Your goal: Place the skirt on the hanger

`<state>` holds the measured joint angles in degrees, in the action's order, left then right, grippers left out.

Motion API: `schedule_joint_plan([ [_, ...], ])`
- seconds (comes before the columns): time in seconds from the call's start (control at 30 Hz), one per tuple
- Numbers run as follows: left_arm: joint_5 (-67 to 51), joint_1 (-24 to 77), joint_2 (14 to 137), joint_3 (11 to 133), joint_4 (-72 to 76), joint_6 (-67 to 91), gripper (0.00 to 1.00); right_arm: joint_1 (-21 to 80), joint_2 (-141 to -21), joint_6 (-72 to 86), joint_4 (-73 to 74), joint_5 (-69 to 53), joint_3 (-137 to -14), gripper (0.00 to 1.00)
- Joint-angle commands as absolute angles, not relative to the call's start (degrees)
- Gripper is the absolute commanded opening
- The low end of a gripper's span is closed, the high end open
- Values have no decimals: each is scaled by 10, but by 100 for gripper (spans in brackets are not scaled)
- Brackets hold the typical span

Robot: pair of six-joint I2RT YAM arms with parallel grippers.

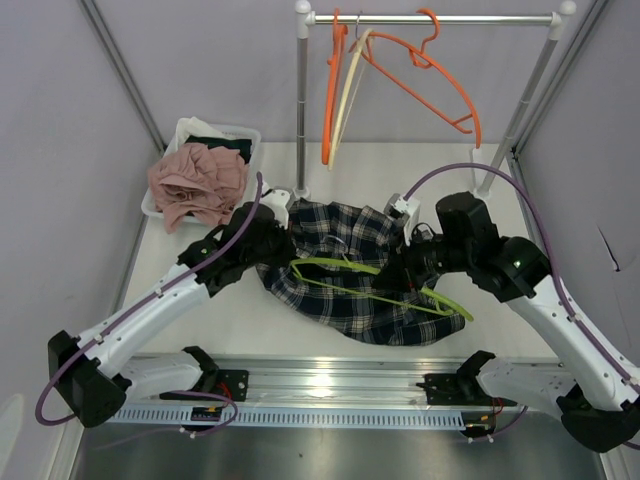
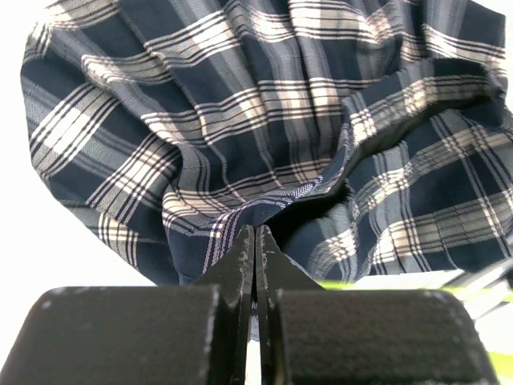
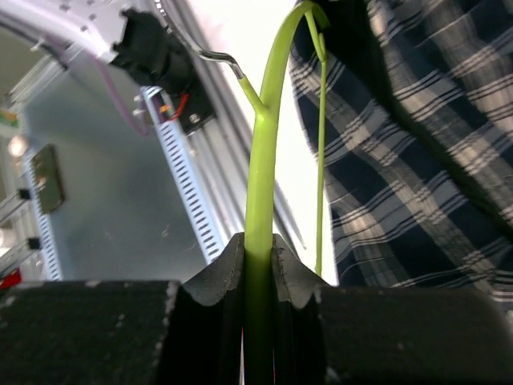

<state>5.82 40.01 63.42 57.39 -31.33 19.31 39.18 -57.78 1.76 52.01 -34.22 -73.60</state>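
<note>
The plaid skirt (image 1: 345, 235) lies crumpled on the table (image 1: 250, 320), with the green hanger (image 3: 264, 144) in the air above it. My right pincer (image 3: 258, 249) pinches the hanger. My left pincer (image 2: 255, 241) is pressed together against the skirt's edge. The white basket (image 1: 250, 135) at the back left holds a pink cloth (image 1: 197, 180) and a dark garment (image 1: 225, 145).
</note>
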Motion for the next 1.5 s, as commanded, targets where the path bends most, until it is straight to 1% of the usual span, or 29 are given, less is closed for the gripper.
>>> schedule_joint_plan([
  [0.0, 12, 404, 632, 612, -302, 148, 0, 396, -601, 13, 501, -268, -785, 0],
  [0.1, 4, 410, 628, 610, -308, 128, 0, 394, -617, 3, 505, -214, -807, 0],
  [0.2, 4, 413, 617, 608, -316, 120, 0, 389, -620, 1, 512, -193, -815, 0],
  [0.33, -12, 415, 603, 598, -307, 116, 0, 383, -620, -17, 494, -253, -794, 0],
  [0.37, -12, 415, 601, 597, -299, 117, 0, 383, -621, -16, 480, -289, -786, 0],
  [0.47, -4, 416, 603, 601, -294, 121, 0, 392, -619, -12, 448, -353, -750, 0],
  [0.53, 14, 416, 612, 613, -298, 122, 0, 401, -618, -8, 430, -370, -730, 0],
  [0.7, 5, 415, 613, 626, -287, 130, 0, 424, -620, -3, 404, -357, -696, 0],
  [0.9, -24, 415, 614, 602, -273, 135, 0, 416, -603, 29, 310, -316, -617, 0],
  [1.03, -43, 416, 609, 582, -251, 132, 0, 407, -601, 34, 241, -333, -573, 0],
  [1.13, -58, 416, 612, 570, -236, 131, 2, 405, -602, 43, 215, -327, -557, 0],
  [1.37, -78, 416, 623, 540, -200, 141, 12, 388, -599, 62, 182, -327, -536, 0],
  [1.4, -82, 417, 625, 533, -194, 143, 17, 388, -598, 62, 178, -322, -533, 0],
  [1.43, -88, 417, 629, 531, -190, 144, 19, 388, -596, 63, 175, -318, -524, 0],
  [1.47, -90, 417, 630, 527, -187, 146, 25, 387, -594, 63, 174, -316, -520, 0],
])
